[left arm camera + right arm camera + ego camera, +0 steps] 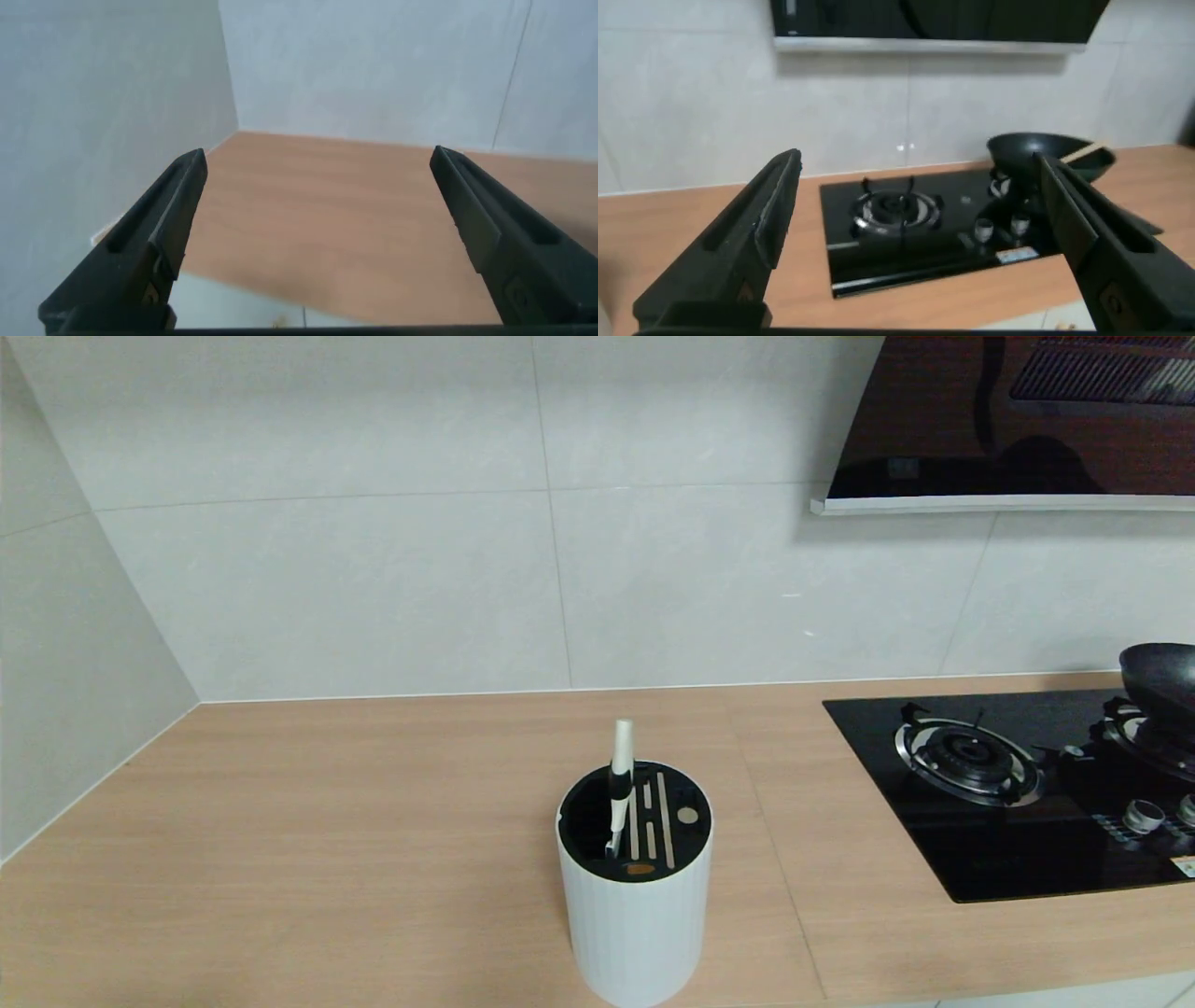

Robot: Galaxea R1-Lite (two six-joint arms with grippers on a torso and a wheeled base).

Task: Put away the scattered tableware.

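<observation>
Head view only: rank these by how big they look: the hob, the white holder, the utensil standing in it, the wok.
1. hob, largest, even though it is cut by the frame edge.
2. white holder, nearest the camera, which makes it look bigger.
3. wok, cropped at the edge, so this rank is unsure.
4. utensil, slimmest.

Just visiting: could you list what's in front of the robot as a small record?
Surface: wooden counter, tiled wall behind
Holder: white round holder near the front edge, black slotted top
Utensil: one white-handled piece standing in the holder
Cooker: black gas hob at right, dark pan on it
Left gripper: open, empty
Right gripper: open, empty
</observation>
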